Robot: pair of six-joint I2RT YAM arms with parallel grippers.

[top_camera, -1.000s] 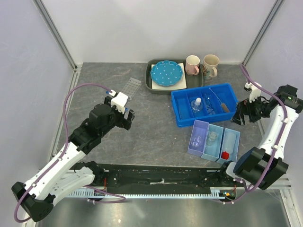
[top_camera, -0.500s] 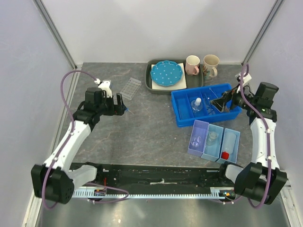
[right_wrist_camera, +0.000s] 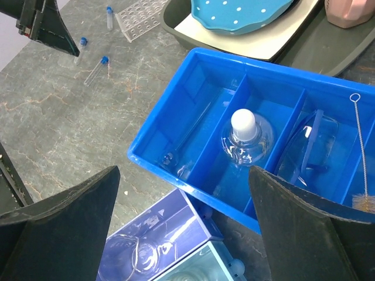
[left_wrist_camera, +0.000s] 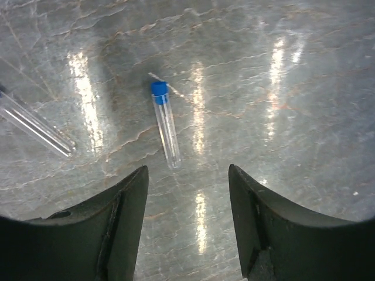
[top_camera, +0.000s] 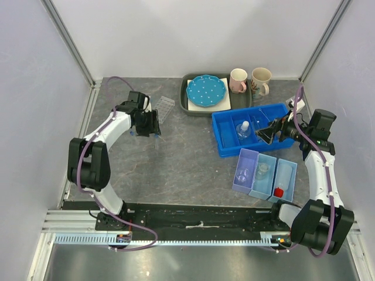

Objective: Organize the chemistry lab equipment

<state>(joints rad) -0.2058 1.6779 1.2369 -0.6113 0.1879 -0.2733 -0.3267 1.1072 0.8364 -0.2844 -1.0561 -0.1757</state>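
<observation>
Left arm: elbow folded near 8 o'clock, forearm reaching up to 10 o'clock. Left gripper points down at a slant, jaws apart. Right arm: rises along the 3 o'clock edge, wrist bent inward. Right gripper faces 9 o'clock, tilted down, jaws spread wide. Grippers well apart from each other.

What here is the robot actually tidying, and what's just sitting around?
Part of the job:
blue-capped tube
clear test-tube rack
stoppered flask
tube brush
red-capped bottle

Just lying about:
pink mug
beige mug
blue dotted plate
dark tray
</observation>
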